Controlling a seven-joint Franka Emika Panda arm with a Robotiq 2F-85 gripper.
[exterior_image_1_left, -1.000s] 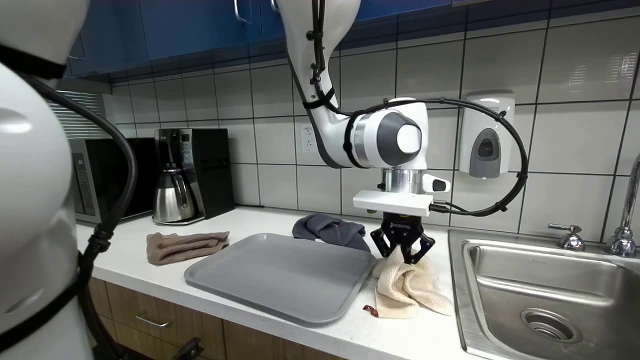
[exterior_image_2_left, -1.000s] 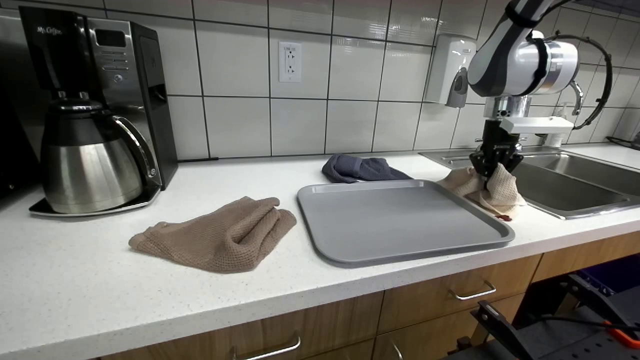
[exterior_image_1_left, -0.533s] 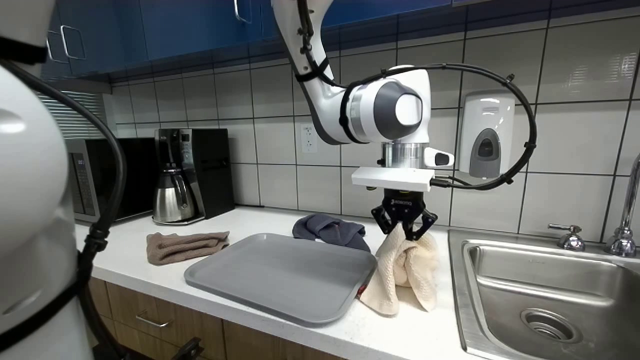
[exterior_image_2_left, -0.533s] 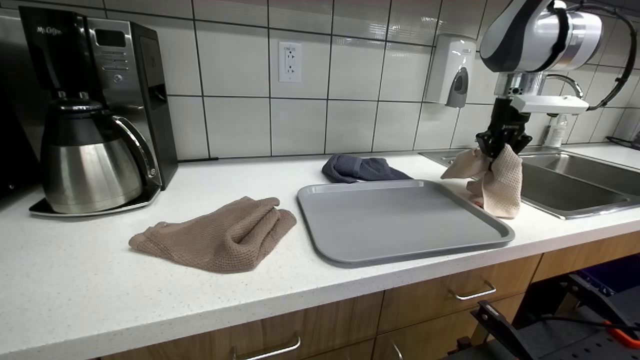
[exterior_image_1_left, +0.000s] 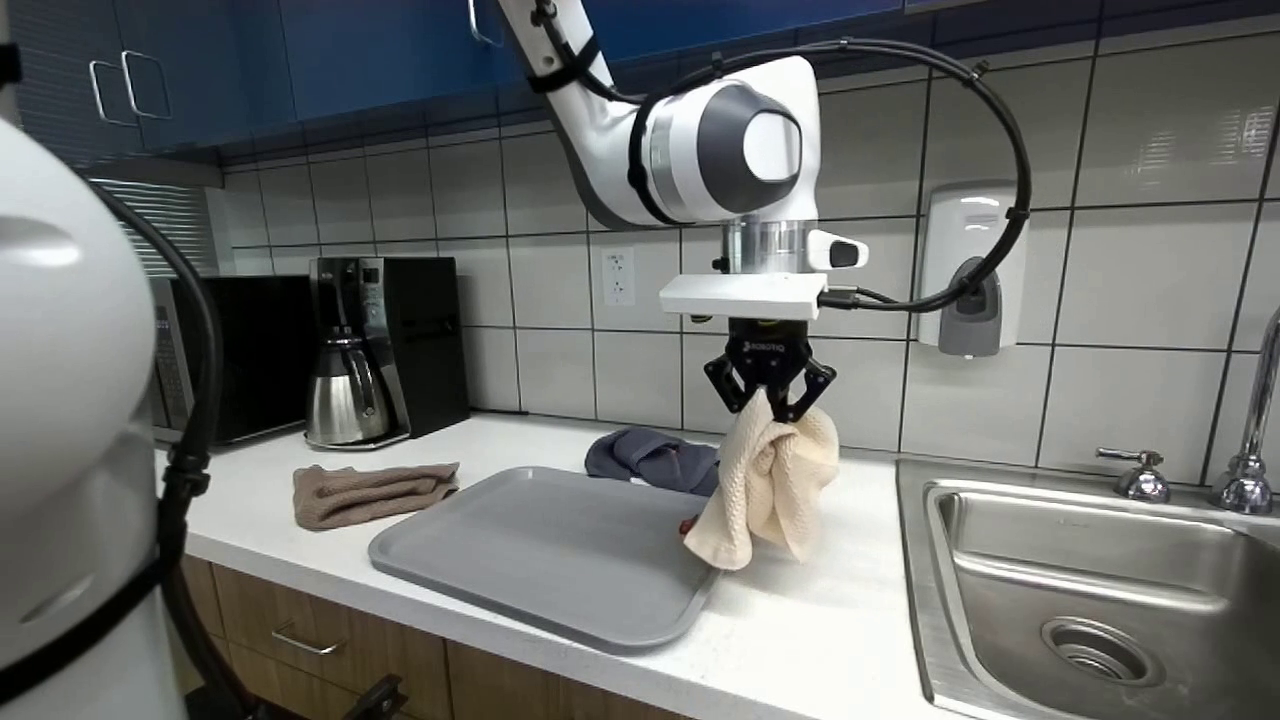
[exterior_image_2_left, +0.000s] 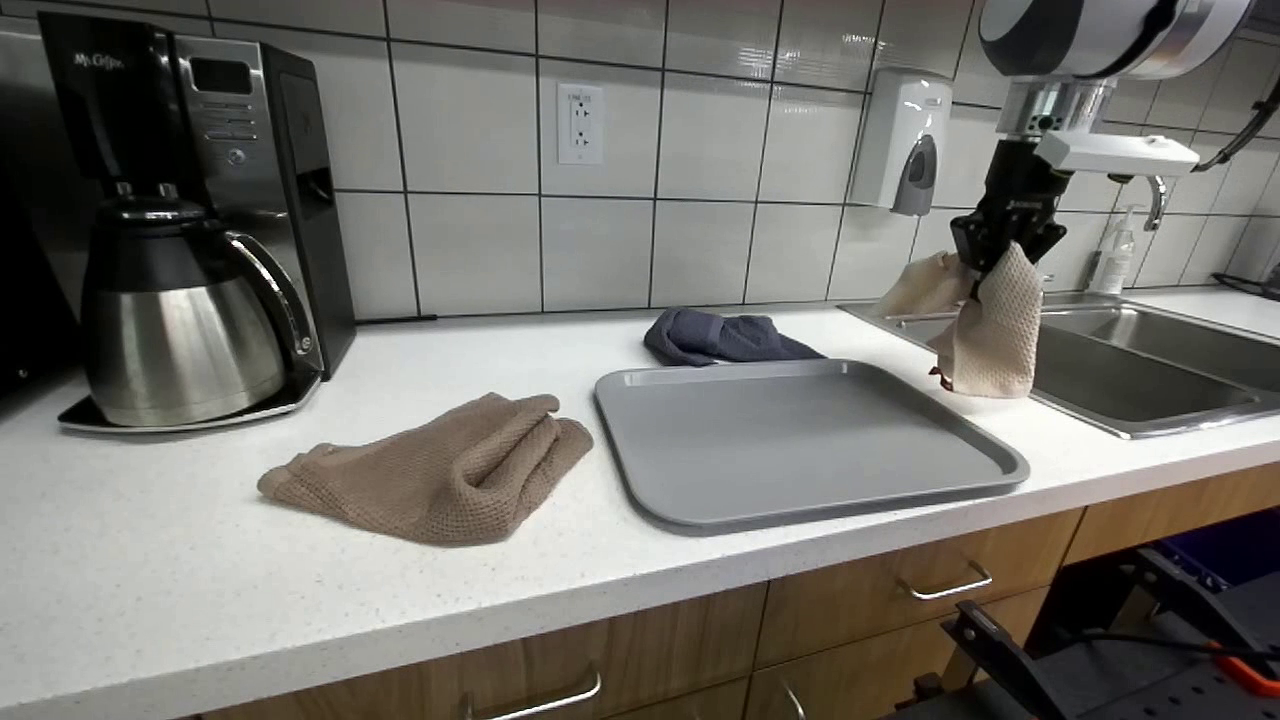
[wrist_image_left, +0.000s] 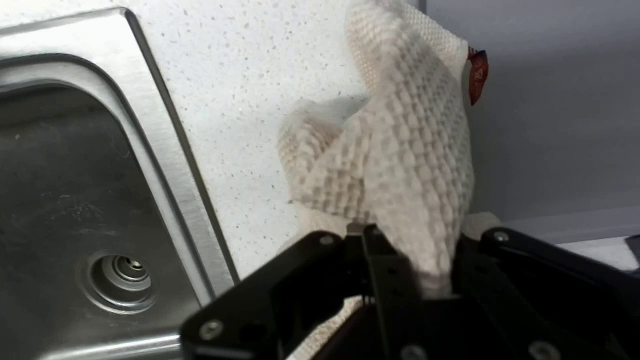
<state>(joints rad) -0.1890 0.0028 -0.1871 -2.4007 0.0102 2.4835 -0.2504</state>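
My gripper (exterior_image_1_left: 775, 408) is shut on the cream waffle-weave towel (exterior_image_1_left: 762, 490), which hangs in loose folds from the fingers above the counter. In the wrist view the towel (wrist_image_left: 415, 130) is bunched between the dark fingers, and its red tag (wrist_image_left: 478, 75) sticks out at one corner. The fingertips are partly covered by cloth. Beside the hanging towel lies the grey tray (exterior_image_2_left: 800, 440), bare on top; in an exterior view the towel overlaps the tray's near-sink edge. A dark blue towel (exterior_image_2_left: 725, 337) lies crumpled behind the tray.
A brown towel (exterior_image_2_left: 440, 470) lies on the counter on the tray's far side from the sink. The steel sink (exterior_image_1_left: 1090, 590) borders the counter beside the gripper. A coffee maker (exterior_image_1_left: 415, 340) stands against the wall, and a soap dispenser (exterior_image_1_left: 975, 270) hangs above the counter.
My gripper has risen with the cream towel, lifting its hanging folds off the counter. Over the last half second it has also shifted toward the tray. Tray and other towels have stayed put.
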